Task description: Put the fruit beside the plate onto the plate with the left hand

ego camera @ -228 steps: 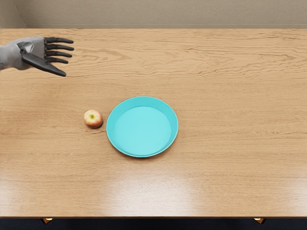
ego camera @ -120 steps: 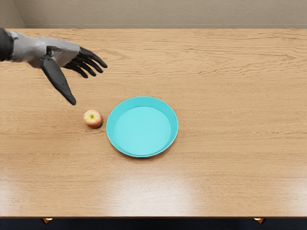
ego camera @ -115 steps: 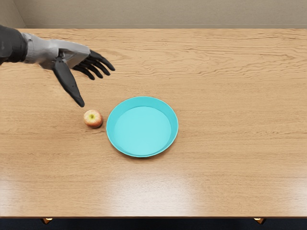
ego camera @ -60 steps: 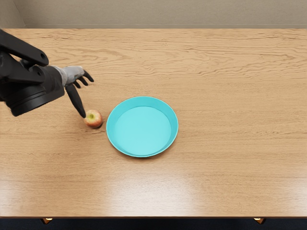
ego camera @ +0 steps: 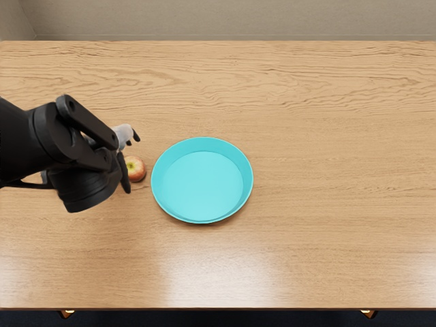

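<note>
A small red and yellow apple (ego camera: 136, 168) lies on the table just left of a turquoise plate (ego camera: 201, 180). My left arm comes in from the left, and its bulky black forearm (ego camera: 68, 158) covers most of the hand. The left hand (ego camera: 125, 160) sits right at the apple's left side, with the thumb down beside the fruit and fingertips (ego camera: 131, 135) showing above it. The apple's left part is hidden behind the hand. I cannot tell whether the fingers touch the apple. The plate holds nothing.
The wooden table (ego camera: 327, 136) stretches wide to the right and back of the plate. Its front edge (ego camera: 218, 310) runs along the bottom of the view.
My left arm swung in from the far left and came down to the apple, the forearm now covering the hand. The apple and the plate have not moved.
</note>
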You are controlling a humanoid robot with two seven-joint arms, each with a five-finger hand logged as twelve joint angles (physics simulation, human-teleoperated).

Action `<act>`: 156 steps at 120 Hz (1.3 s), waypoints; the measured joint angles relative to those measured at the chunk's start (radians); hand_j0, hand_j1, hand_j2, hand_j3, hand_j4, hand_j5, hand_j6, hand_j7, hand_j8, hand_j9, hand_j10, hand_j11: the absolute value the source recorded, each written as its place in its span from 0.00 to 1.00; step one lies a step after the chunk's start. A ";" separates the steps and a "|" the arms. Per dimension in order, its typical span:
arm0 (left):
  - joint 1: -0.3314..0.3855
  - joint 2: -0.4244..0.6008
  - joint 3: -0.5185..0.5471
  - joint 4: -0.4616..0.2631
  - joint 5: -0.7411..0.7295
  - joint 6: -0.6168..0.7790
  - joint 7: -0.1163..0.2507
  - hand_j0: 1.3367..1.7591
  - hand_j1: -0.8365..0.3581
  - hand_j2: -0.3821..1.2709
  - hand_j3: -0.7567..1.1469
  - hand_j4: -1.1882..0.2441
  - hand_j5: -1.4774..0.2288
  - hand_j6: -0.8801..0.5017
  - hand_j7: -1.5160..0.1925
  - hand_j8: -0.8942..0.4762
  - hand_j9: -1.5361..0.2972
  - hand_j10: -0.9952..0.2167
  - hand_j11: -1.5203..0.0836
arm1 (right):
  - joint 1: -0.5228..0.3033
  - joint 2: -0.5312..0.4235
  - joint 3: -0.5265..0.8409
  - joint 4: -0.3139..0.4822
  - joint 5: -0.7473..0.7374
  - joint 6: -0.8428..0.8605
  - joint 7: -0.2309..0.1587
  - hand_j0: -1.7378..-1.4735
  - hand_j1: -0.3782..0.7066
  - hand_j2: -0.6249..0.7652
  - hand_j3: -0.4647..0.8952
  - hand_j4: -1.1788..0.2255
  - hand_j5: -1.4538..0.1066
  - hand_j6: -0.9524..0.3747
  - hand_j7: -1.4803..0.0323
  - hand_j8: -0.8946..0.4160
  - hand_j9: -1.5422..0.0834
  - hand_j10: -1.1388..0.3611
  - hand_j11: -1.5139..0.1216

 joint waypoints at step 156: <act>0.226 0.000 -0.094 0.277 -0.001 0.007 0.090 0.76 0.74 0.26 0.40 0.65 0.67 0.45 0.69 0.47 0.66 0.61 0.74 | 0.000 0.000 0.000 0.000 0.000 0.000 0.000 0.30 0.07 0.44 0.34 0.81 0.90 0.69 0.95 0.65 0.92 0.73 0.90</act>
